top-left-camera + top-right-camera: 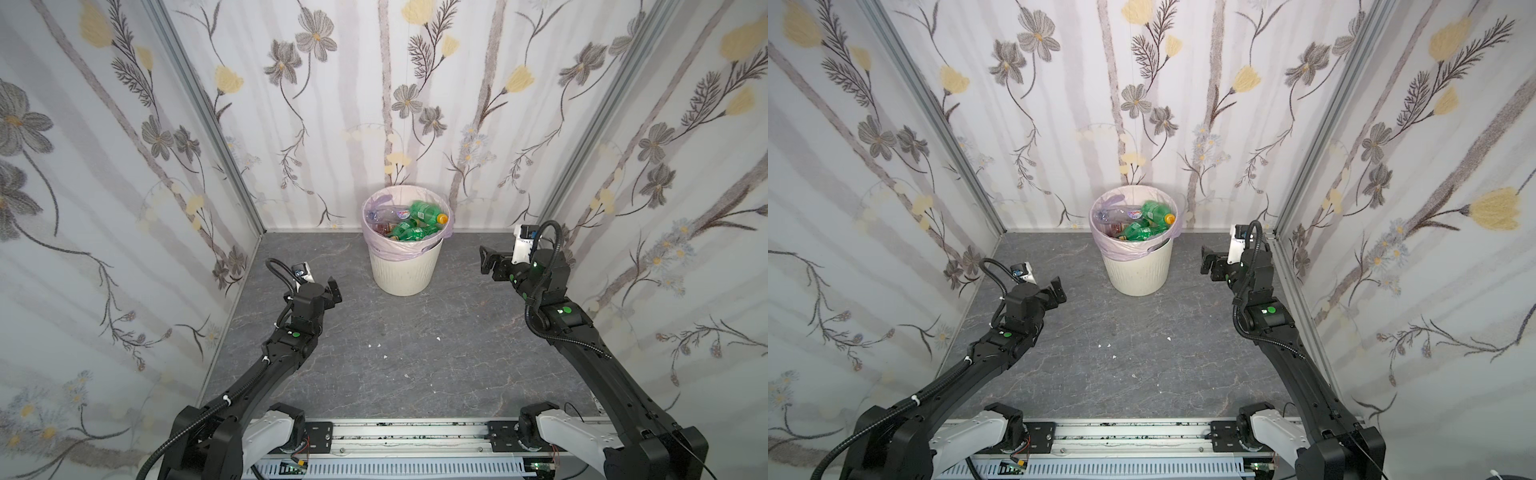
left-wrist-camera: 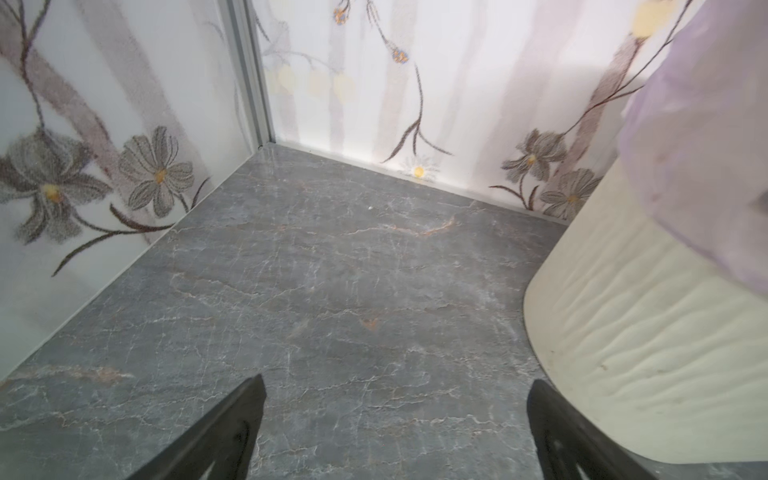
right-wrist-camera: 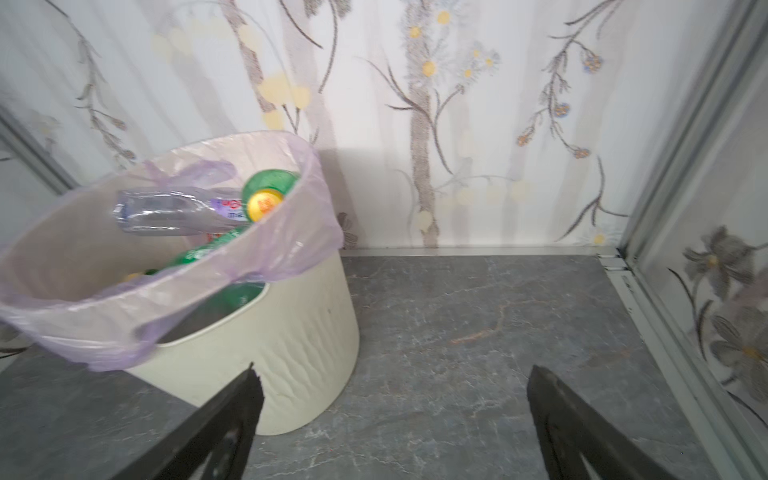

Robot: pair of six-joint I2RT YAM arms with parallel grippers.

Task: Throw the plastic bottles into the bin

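Okay, this looks basically done: the plastic bottles, clear and green ones, lie piled in the bin, which stands between my two pincers and a little beyond them. Left pincer gapes wide with nothing in it; right pincer likewise, spread wide and empty. No bottle on the bench, only small white scraps. Nothing left to pick, I judge.
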